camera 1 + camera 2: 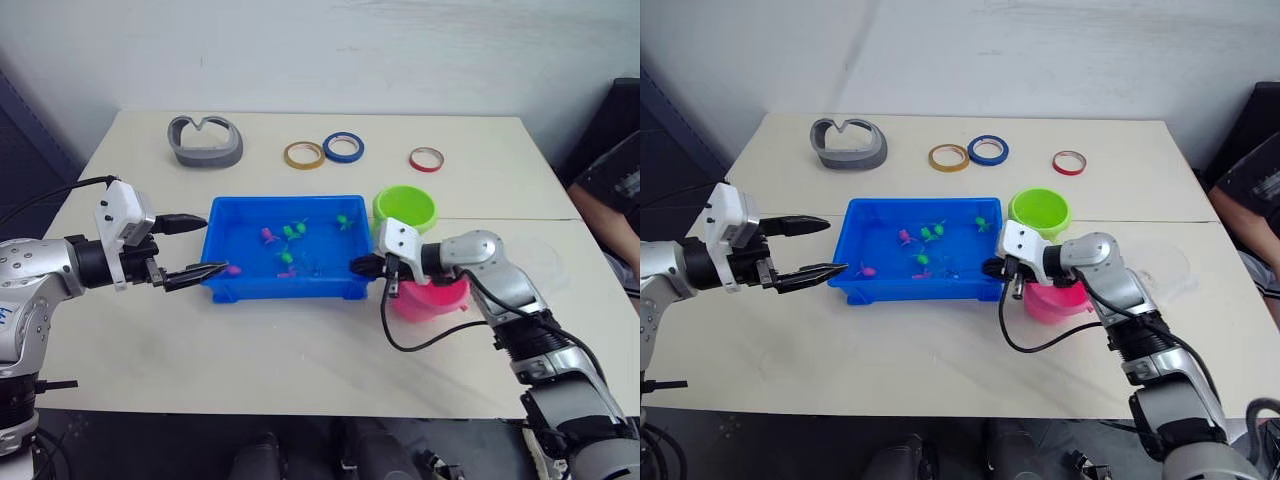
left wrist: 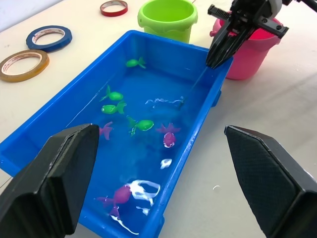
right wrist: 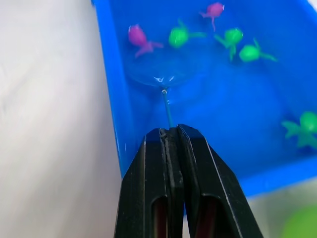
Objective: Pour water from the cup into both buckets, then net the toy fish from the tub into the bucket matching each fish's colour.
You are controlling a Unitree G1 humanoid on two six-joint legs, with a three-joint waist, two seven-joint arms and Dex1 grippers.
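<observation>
The blue tub (image 1: 285, 201) sits mid-table, holding water and several toy fish, among them a pink one (image 1: 268, 236) and a green one (image 1: 292, 231). At its left end, my left gripper (image 1: 213, 246) is open with nothing between its fingers. My right gripper (image 1: 358, 266) is at the tub's right front corner, shut on the thin handle of the net (image 3: 167, 111). The net's hoop (image 3: 158, 74) lies in the water close to a pink fish (image 3: 138, 37). The green bucket (image 1: 405, 208) and the pink bucket (image 1: 430, 298) stand right of the tub. The clear cup (image 1: 1162, 268) stands further right.
At the back of the table lie a yellow tape ring (image 1: 304, 154), a blue one (image 1: 343, 148), a red one (image 1: 426, 158) and a grey curved object (image 1: 205, 140). A person's arm (image 1: 610, 190) shows at the right edge.
</observation>
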